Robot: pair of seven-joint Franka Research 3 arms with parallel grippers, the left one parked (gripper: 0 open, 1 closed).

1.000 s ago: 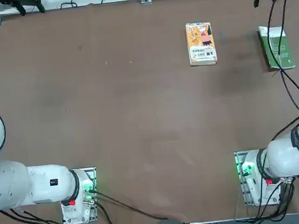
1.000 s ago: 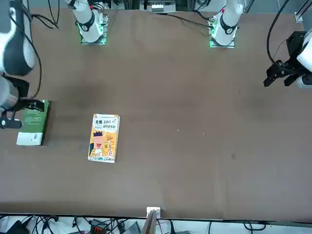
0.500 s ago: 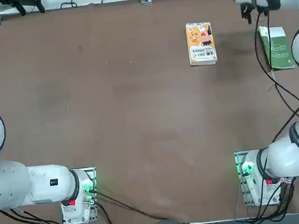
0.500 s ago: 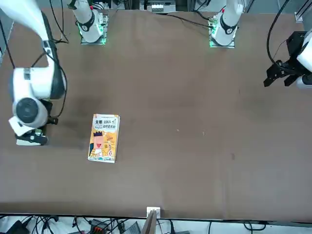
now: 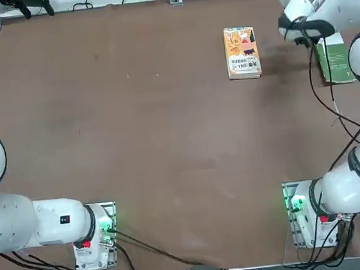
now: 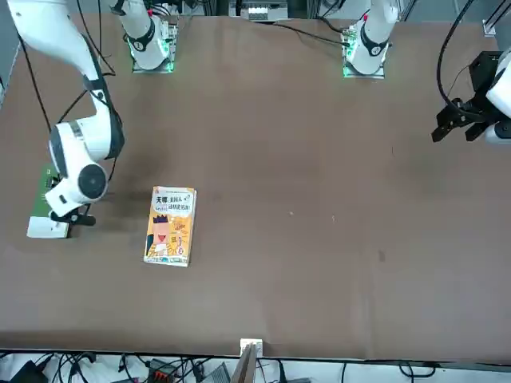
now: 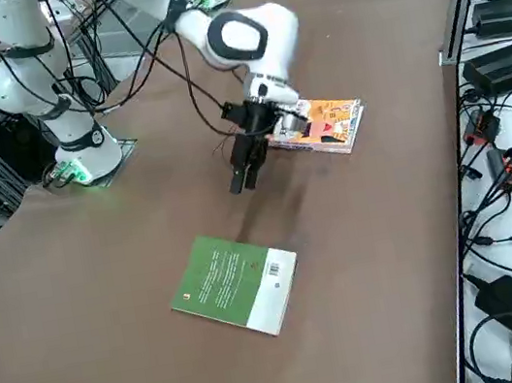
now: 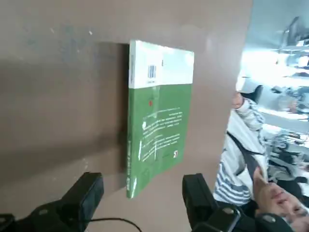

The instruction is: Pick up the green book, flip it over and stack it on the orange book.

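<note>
The green book (image 7: 235,283) lies flat near the table's right edge, its green-and-white barcode cover up. It also shows in the top view (image 5: 336,62), the front view (image 6: 47,226) and the wrist view (image 8: 159,116). The orange book (image 5: 242,52) lies flat to its left, cartoon cover up (image 7: 321,125) (image 6: 170,226). My right gripper (image 7: 246,175) hangs open well above the table between the two books, close to the green book's inner long edge (image 5: 302,38) (image 6: 69,217). The wrist view has both fingertips (image 8: 91,191) spread wider than the book, nothing between them (image 8: 143,195).
A person in a striped sleeve (image 8: 241,159) shows beyond the table's right edge in the wrist view. Black boxes and cables (image 7: 501,13) lie on a shelf past the far edge. Bare brown table (image 5: 134,127) stretches leftward from the books.
My right arm lowered the open gripper beside the green book. Both books stayed put.
</note>
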